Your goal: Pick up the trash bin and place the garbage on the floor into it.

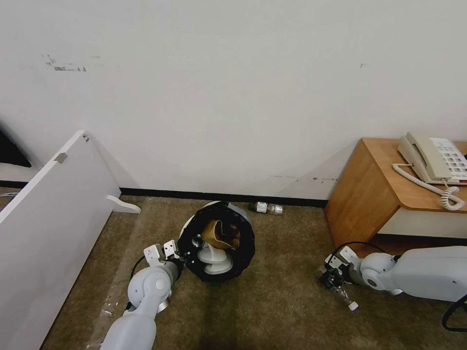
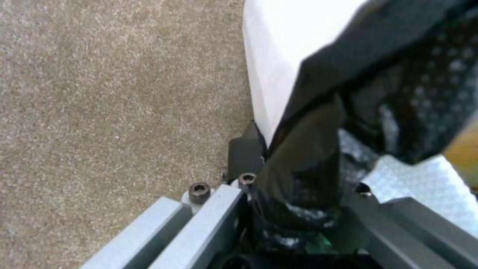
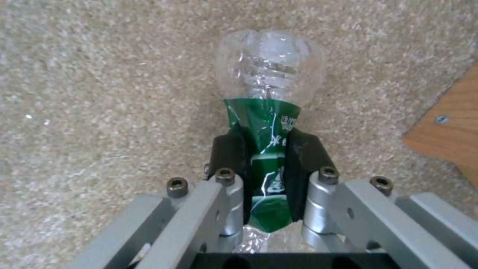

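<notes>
The trash bin [image 1: 247, 253], white with a black bag over its rim, hangs tilted with its mouth toward me. My left gripper [image 1: 181, 253] is shut on its rim; the left wrist view shows the gripper [image 2: 298, 164] pinching the black bag against the white wall of the trash bin [image 2: 279, 56]. Inside lie a brown paper bag [image 1: 221, 233] and white slippers [image 1: 214, 260]. My right gripper [image 1: 335, 283], low over the floor [image 1: 272, 311], is shut on a crushed green-labelled bottle [image 1: 347, 297], clear in the right wrist view as the bottle [image 3: 269, 67] between the gripper [image 3: 266, 145] fingers. Another bottle [image 1: 265, 208] lies by the wall.
A wooden cabinet [image 1: 369, 194] carrying a telephone [image 1: 433, 158] stands at the right, close to my right arm. A white panel [image 1: 48, 218] leans at the left. The wall with its dark skirting [image 1: 194, 193] closes off the back.
</notes>
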